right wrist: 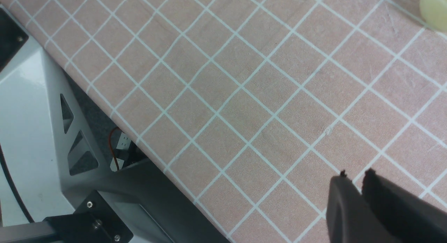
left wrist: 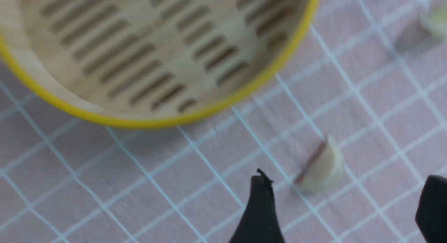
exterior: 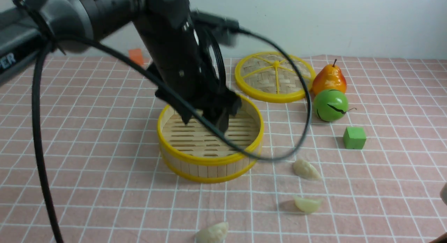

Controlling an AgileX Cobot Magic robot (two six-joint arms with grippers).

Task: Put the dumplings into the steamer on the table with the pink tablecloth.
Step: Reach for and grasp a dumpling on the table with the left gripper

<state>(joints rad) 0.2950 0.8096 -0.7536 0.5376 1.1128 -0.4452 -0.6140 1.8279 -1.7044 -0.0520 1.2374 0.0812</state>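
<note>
In the front view the left arm (exterior: 174,44) and its slack cable (exterior: 209,126) cover part of the steamer (exterior: 209,171), so its far rim and some of its slats are hidden; the cable's loop is blurred, and so is the left claw (exterior: 221,120), whose tips cannot be made out clearly. The nearest dumpling (exterior: 212,233) is cut off by the lower edge, and only a sliver of the right arm (exterior: 443,194) shows. The left wrist view crops the steamer and softens the dumplings, while the right wrist view cuts off one pale dumpling (right wrist: 434,10) at its border
</note>
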